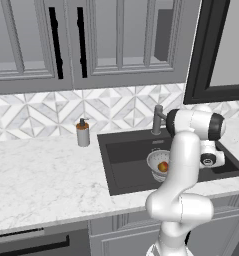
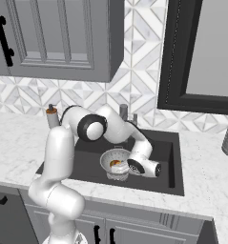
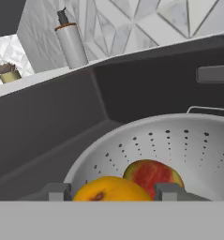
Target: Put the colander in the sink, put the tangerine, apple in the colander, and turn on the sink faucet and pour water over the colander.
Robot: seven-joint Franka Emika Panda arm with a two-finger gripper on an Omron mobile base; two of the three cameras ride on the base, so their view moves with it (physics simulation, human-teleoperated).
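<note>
We saw the colander (image 3: 179, 150) sitting in the sink (image 1: 126, 160), with the apple (image 3: 151, 173) and tangerine (image 3: 111, 190) touching inside it. Our gripper (image 3: 111, 191) straddled the tangerine, jaws wide, not gripping. The soap dispenser (image 1: 82, 132) stood left, the sink faucet (image 1: 157, 120) behind.
</note>
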